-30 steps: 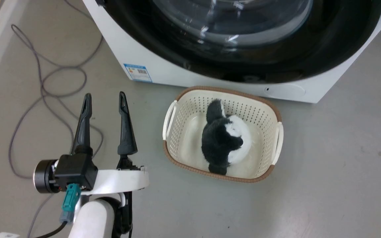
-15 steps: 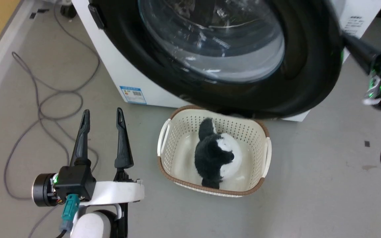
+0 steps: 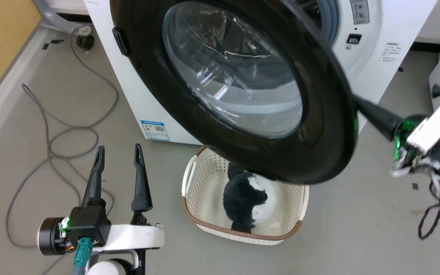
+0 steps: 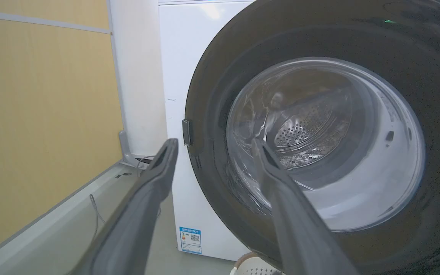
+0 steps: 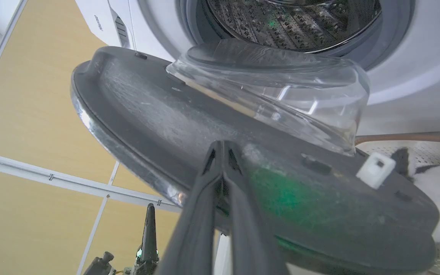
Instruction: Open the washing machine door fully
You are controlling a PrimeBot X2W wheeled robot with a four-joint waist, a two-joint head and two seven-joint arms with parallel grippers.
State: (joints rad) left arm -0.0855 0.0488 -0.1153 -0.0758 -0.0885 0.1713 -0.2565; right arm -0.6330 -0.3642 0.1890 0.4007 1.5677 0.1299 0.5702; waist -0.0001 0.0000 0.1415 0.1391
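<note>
The right pincer [image 5: 220, 147] has its two fingers pressed together with nothing seen between them. Their tips lie against the inner face of the washing machine door [image 5: 159, 114], close to its free rim.

The door stands partly swung out from the washing machine [image 3: 392, 23], its glass bowl facing the drum, and in the head view it hangs above the basket [image 3: 189, 183] with the plush toy [image 3: 243, 198].

To finish well, the tips should probably push along the door's arc about its hinge, turning with it so they do not slide off the rim. The left pincer [image 3: 119, 147], spread wide and empty, sits on the side the door swings towards and may need to give way.
</note>
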